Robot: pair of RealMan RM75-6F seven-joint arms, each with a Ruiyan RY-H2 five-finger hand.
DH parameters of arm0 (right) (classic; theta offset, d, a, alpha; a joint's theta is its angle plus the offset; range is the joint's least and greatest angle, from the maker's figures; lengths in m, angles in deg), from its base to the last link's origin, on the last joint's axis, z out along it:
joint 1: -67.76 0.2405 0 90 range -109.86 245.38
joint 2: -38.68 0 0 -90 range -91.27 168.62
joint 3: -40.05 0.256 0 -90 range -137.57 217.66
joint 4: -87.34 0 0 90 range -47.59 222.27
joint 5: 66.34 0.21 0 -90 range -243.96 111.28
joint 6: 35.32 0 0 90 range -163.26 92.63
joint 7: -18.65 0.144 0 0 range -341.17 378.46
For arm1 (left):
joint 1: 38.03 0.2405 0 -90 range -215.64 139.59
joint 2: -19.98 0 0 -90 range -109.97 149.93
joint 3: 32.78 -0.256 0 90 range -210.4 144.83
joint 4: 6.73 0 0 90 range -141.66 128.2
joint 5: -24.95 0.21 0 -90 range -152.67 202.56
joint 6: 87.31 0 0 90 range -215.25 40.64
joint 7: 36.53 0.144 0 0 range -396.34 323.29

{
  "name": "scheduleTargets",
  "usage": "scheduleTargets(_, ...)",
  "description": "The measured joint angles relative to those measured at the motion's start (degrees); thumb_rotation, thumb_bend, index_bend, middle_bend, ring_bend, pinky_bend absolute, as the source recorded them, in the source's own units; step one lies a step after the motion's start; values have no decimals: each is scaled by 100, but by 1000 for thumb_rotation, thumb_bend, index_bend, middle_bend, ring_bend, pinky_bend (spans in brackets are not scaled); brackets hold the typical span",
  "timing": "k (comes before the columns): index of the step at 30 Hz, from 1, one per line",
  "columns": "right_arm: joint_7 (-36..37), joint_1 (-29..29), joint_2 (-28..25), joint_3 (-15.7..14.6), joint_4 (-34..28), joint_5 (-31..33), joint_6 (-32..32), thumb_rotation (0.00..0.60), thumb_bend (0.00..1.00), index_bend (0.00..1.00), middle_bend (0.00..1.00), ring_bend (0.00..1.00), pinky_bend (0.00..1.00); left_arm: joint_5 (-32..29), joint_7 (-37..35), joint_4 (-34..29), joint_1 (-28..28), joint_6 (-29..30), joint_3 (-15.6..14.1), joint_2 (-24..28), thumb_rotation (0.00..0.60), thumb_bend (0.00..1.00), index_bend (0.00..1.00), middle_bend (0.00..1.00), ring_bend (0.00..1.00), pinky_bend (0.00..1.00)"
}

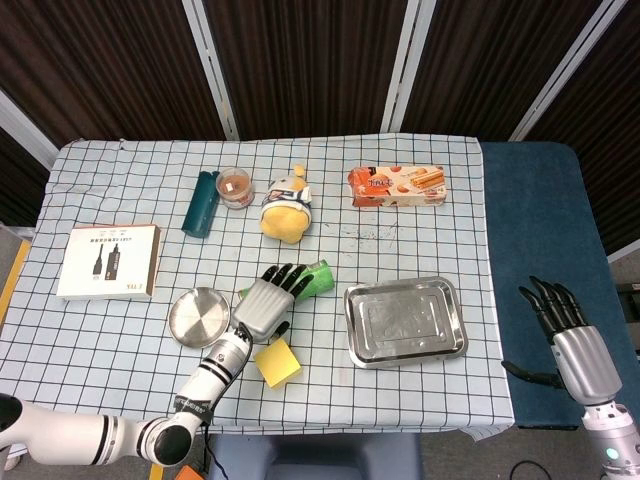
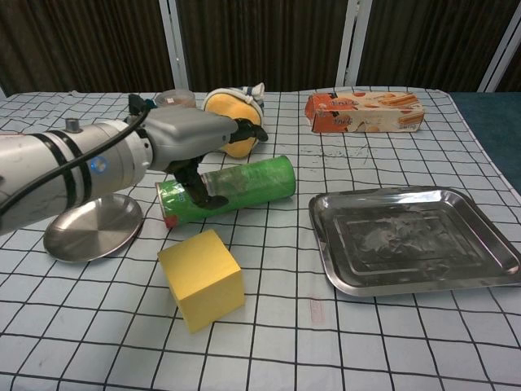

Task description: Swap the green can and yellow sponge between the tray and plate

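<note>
Starting at the left: round plate (image 2: 89,228) bare, sitting just beside the near end of the green can (image 2: 236,189). Can lying on its side on the cloth, on neither plate nor tray, slanting away to the right. Left hand (image 1: 266,300) poised over the can's middle with fingers spread and thumb hooked down the near side; nothing gripped, and contact with the can not clear from either view. Yellow sponge (image 2: 202,278) resting free on the cloth, just in front of the can and apart from the hand.

Judged as the reach for the can, presumably bound for the plate or tray. To do it well: lower the palm squarely across the barrel, not toward either end, so the can cannot swing on lifting. Wrap from both sides before closing, since a smooth cylinder lying flat will likely roll away from a one-sided push, toward the sponge or the plate rim. Lift straight up before travelling.

Further right: tray (image 2: 488,281) bare and close beside the can's right end. Right hand (image 1: 570,335) far off past the cloth edge, fingers apart, holding nothing
</note>
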Motion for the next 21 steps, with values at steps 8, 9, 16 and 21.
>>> scheduleTargets(8,156,50,-54,-59,58,-94,-48,600,59,0,0,0,0,-967,163,791,-540,-42,86,-561,600,341,0,0,0,147)
scheduleTargets(9,170,59,-62,-71,62,-107,-64,600,59,0,0,0,0,-1032,166,857,-577,-42,85,-604,600,341,0,0,0,148)
scheduleTargets(16,187,96,-81,-106,69,-138,-115,600,60,0,0,0,0,-1351,148,1320,-757,-28,30,-827,600,341,0,0,0,153)
scheduleTargets(21,190,117,-87,-110,76,-141,-135,600,59,0,0,0,0,-1418,116,1707,-826,20,-25,-996,600,340,0,0,0,162)
